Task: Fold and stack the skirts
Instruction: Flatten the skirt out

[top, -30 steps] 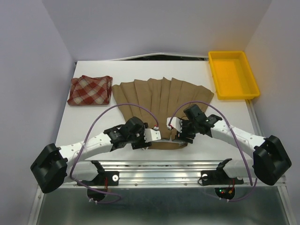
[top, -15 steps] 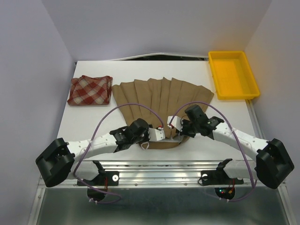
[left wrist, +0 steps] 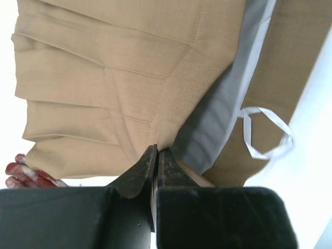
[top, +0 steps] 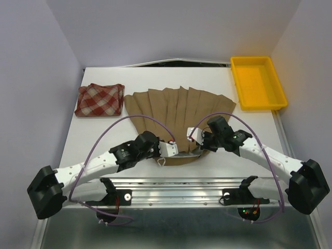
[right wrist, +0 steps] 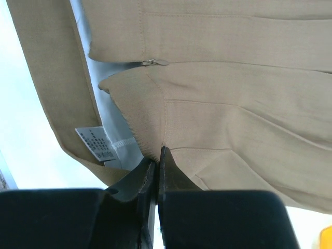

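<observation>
Change: both pincers went from apart to shut in the last sec, onto the tan skirt (top: 179,109) waistband; fold grasp looks set.
L gripper (left wrist: 155,158): jaws together, pinching waistband cloth.
R gripper (right wrist: 158,155): same, clamped by the zip.
Tan skirt: flat, just left of yellow tray (top: 258,83).
Plaid skirt (top: 100,99): folded (looks done), farther left of tray.

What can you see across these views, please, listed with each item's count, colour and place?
tan skirt: one, tan-brown, spread flat mid-table.
plaid skirt: one, red-and-cream, folded, far left of the table.
tray: one, yellow, far right corner.
table: one, white, under everything.
care label: one, white, inside the tan skirt's waistband.
left gripper: one, dark, shut on the tan skirt's waistband.
right gripper: one, dark, shut on the same waistband.
</observation>
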Controlling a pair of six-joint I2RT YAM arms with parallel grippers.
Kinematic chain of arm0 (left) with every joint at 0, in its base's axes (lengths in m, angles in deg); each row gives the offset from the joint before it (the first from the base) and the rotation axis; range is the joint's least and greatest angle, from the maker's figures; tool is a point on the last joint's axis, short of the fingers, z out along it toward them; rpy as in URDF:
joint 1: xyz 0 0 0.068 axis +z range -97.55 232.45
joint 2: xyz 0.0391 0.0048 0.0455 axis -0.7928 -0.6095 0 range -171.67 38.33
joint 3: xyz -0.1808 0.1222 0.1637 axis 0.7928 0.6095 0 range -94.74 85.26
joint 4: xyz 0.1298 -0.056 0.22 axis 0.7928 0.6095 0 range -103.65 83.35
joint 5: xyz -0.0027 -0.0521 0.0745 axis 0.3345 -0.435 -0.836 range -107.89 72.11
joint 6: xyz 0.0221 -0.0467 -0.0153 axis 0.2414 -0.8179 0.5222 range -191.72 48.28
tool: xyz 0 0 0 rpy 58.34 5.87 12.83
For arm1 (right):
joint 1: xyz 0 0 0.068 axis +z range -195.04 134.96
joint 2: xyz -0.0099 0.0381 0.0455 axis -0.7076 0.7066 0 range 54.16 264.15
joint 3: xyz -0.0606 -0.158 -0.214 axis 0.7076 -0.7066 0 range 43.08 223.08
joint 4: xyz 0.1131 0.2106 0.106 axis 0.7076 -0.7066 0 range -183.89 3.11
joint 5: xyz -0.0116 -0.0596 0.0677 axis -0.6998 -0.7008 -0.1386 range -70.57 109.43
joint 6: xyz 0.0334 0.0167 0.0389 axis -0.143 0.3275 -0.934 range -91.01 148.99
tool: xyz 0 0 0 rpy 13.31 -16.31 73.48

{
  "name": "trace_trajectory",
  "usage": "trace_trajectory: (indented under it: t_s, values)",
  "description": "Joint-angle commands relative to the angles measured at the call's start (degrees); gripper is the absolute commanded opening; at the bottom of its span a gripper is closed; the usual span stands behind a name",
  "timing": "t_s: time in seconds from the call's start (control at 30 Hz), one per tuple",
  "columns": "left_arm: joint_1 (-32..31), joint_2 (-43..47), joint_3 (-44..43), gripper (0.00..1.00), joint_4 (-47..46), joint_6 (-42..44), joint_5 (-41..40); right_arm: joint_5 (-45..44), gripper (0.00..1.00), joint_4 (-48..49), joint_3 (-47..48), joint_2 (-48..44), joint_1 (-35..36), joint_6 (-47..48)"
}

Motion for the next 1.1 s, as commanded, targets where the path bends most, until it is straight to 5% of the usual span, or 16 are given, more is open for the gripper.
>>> trace_trajectory:
  t_s: [0.0, 0.23, 0.5, 0.8, 0.83, 0.87, 0.93, 1.03, 1.07]
  values:
    - [-0.26, 8.16, -3.00, 0.00, 6.89, 1.55, 4.89, 1.57, 0.01, -2.37, 3.47, -5.31, 0.51, 0.75]
    - [-0.34, 15.83, -1.61, 0.00, 21.11, 8.21, 17.10, 8.60, 0.01, -11.86, -1.06, -13.57, 0.51, 12.76]
    - [-0.43, 10.31, 2.01, 0.00, 27.11, 17.01, 22.04, 11.41, 0.01, -16.78, -13.46, -15.86, 1.04, 32.29]
    - [-1.92, 6.44, 0.51, 0.00, 33.70, 31.59, 25.56, 15.73, 0.02, -20.04, -16.55, -18.59, 2.62, 45.92]
    - [-2.45, 6.00, 0.34, 0.00, 34.40, 32.39, 25.30, 15.90, 0.08, -19.95, -17.17, -18.85, 2.62, 46.97]
    - [-3.15, 5.47, 0.17, 0.00, 34.75, 32.83, 24.95, 16.08, 0.32, -20.21, -17.17, -19.03, 2.62, 47.85]
    - [-4.56, 4.59, -1.14, 0.36, 34.84, 31.88, 23.72, 17.57, 0.77, -21.44, -16.21, -19.91, 2.62, 49.61]
    - [-4.74, 5.72, -3.69, 0.73, 35.20, 29.95, 23.28, 17.92, 0.87, -20.48, -14.28, -21.57, 3.15, 48.04]
    - [-4.74, 6.25, -5.97, 0.78, 35.89, 28.37, 23.27, 17.66, 0.90, -19.52, -12.53, -21.93, 3.15, 45.68]
